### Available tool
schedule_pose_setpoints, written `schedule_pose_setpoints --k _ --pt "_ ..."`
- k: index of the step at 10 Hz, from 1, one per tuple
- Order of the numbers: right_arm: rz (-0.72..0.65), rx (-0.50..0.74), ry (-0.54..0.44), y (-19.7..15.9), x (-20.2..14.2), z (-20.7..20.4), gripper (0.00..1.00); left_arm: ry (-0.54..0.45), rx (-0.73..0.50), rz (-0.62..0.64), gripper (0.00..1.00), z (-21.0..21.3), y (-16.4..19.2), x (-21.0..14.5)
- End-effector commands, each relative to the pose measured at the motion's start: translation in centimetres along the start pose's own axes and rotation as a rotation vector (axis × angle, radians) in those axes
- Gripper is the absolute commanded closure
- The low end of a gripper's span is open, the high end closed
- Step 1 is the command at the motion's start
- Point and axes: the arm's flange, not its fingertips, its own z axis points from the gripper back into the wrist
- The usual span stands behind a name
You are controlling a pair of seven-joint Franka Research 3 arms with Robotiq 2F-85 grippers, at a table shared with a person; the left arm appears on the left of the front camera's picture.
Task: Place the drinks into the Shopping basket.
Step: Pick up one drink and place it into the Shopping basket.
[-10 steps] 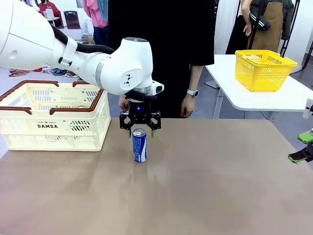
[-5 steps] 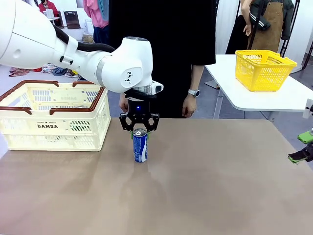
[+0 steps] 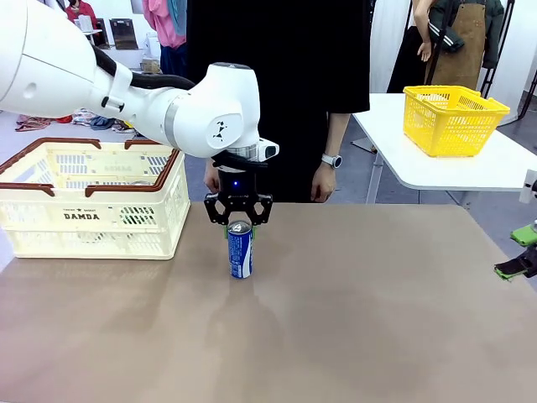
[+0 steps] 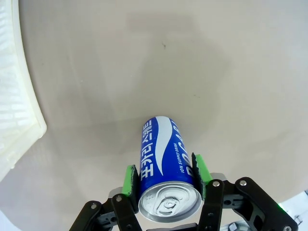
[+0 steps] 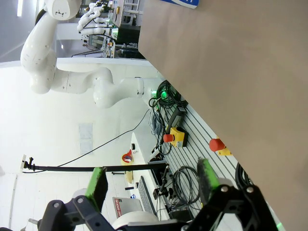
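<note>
Left gripper [image 3: 239, 222]: closed on the top of the blue can [image 3: 240, 252], green pads [image 4: 129, 179] pressing both sides of it.
Blue can: upright on the brown tabletop [image 3: 352, 319], near the middle, to the right of the basket.
Shopping basket [image 3: 88, 214]: cream with a brown rim, at the left side of the tabletop, apart from the can.
Right gripper [image 5: 151, 185]: open wide, holds nothing, at the right edge of the tabletop.
Person [image 3: 321, 180]: stands behind the far edge, hands hanging down.
</note>
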Motion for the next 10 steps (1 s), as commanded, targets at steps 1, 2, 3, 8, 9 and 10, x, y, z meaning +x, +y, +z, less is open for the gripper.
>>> schedule_pose_setpoints --k 1,2,3,8,9,10 --pt "-0.013 -0.001 0.008 0.3 -0.1 0.2 0.00 0.049 -0.029 -0.005 1.00 0.7 0.8 -0.3" --pt "-0.013 -0.001 0.008 0.3 -0.1 0.2 0.00 0.048 -0.030 0.020 1.00 2.7 1.5 -0.4" --pt "-0.013 -0.001 0.008 0.3 -0.1 0.2 0.00 0.039 -0.026 0.021 1.00 5.1 2.3 -0.7" --pt "-0.013 -0.001 0.008 0.3 -0.1 0.2 0.00 0.008 0.047 -0.250 1.00 16.6 7.6 -1.4" --pt "-0.013 -0.001 0.008 0.3 -0.1 0.2 0.00 0.002 0.027 -0.284 1.00 16.6 8.9 -1.6" --pt "-0.013 -0.001 0.008 0.3 -0.1 0.2 0.00 0.012 -0.029 -0.286 1.00 16.0 9.8 -1.5"
